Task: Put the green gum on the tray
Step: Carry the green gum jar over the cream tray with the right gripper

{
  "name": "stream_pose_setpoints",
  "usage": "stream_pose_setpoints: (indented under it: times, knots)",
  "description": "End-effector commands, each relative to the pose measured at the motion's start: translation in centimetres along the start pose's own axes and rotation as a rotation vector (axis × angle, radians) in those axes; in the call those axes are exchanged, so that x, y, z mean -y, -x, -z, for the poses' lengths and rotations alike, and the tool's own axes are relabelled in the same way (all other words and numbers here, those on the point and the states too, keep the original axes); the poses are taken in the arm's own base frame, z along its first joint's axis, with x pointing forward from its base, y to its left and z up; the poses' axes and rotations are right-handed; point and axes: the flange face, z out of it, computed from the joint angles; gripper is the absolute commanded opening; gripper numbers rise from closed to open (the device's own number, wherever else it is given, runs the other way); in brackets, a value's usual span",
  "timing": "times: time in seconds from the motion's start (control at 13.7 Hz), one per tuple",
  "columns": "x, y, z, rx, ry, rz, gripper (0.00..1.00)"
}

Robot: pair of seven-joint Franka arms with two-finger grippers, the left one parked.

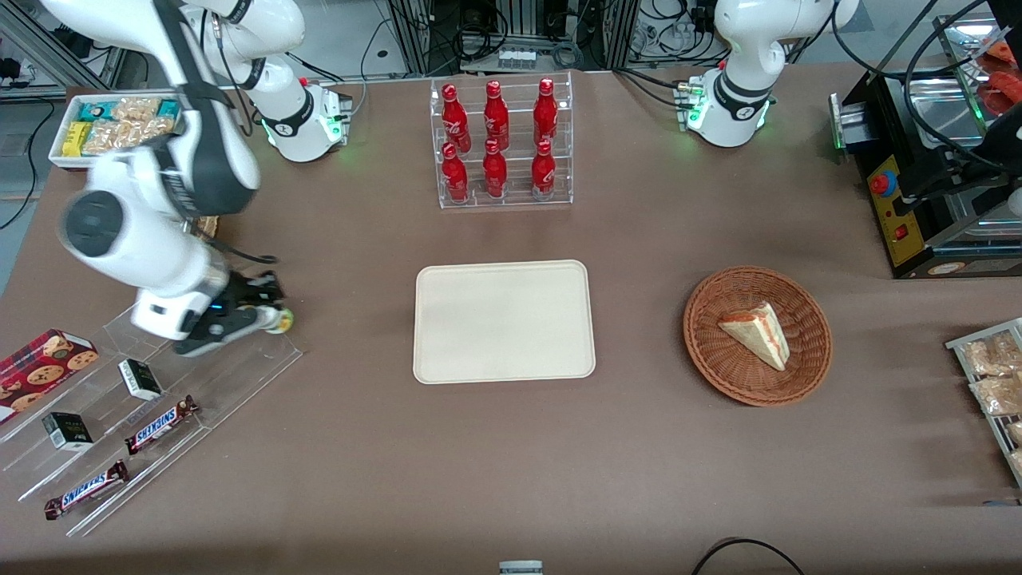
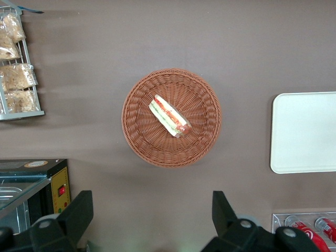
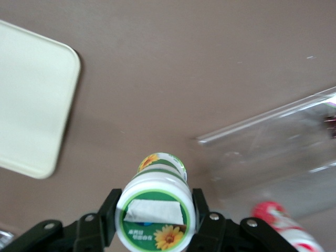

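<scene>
My right gripper [image 1: 267, 313] is shut on the green gum [image 3: 155, 210], a small canister with a white lid ringed in green and a sunflower print. The black fingers [image 3: 110, 210] press both sides of its lid. It hangs above the clear acrylic display stand [image 1: 152, 407] near the working arm's end of the table. In the front view the gum [image 1: 281, 320] shows as a small yellow-green spot at the fingertips. The cream-beige tray [image 1: 504, 321] lies flat mid-table, toward the parked arm from the gripper; its corner also shows in the right wrist view [image 3: 31, 100].
The stand holds Snickers bars [image 1: 160, 425], small dark boxes [image 1: 140, 378] and a cookie box [image 1: 44, 361]. A red-and-white lidded canister [image 3: 281, 223] lies on the stand. A rack of red bottles [image 1: 499, 144], a wicker basket with a sandwich [image 1: 757, 335] and a snack tray [image 1: 112, 128] stand around.
</scene>
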Motion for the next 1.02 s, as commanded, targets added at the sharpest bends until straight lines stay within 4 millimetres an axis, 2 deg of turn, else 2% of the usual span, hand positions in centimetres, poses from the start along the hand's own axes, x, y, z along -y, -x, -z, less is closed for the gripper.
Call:
stream_pose_setpoints:
  times: [0.0,0.07,0.29,0.44,0.58,0.8,0.95]
  knots:
    - [5.1,-4.5,-2.0,0.020,-0.018,-0.121,0.00]
    - [7.7,-5.6,-2.6,0.020,-0.015,-0.154,0.00]
    - [13.6,-8.0,-4.5,0.018,-0.034,-0.241,0.00]
    - [16.4,-9.0,-5.7,0.029,-0.115,-0.301,0.00]
    - [20.5,-9.7,-6.7,0.007,-0.124,-0.317,0.00]
    - [24.8,-10.4,-9.5,-0.043,-0.131,-0.360,0.00]
    - [27.8,-10.7,-10.4,-0.063,-0.128,-0.375,0.00]
